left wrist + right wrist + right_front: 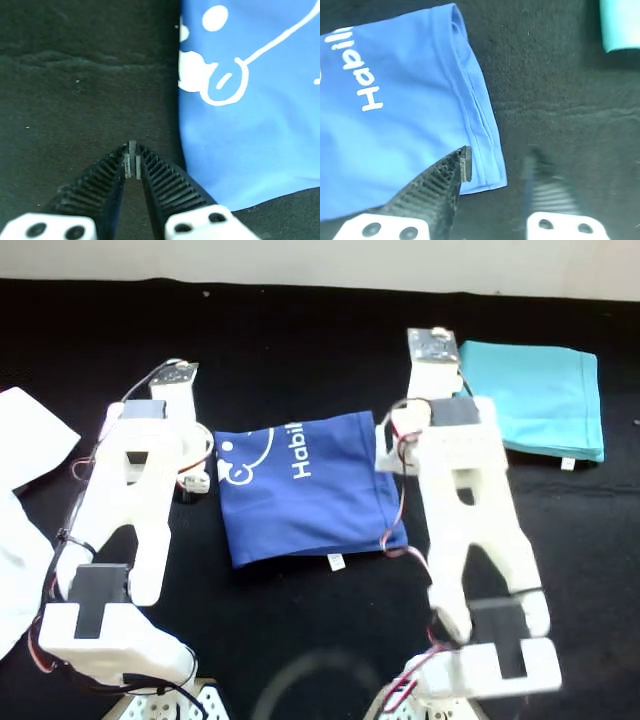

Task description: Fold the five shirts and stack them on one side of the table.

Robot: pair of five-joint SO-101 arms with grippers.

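1. Black ribbed fingers of the left gripper [131, 156] are pressed together and hold nothing. They hang over the black table cloth [75, 100], just beside one edge of the shirt.
2. Right gripper [499, 162]: fingers spread. One is above the shirt's stitched side hem near a corner, the other above bare cloth, and nothing is pinched.
3. Blue fabric shirt with white print [305, 495]: lies folded into a rough rectangle between the two arms.
4. Folded teal shirt [535, 400]: lies flat on the right side of the table, apart from the blue one. Loose white garments [25, 500] lie at the left edge.
5. Step in hand, as judged: the blue fold looks complete and stacking is not yet done.
6. Next move calls for moving the right gripper alone in over the blue shirt, before carrying the shirt level onto the teal one.
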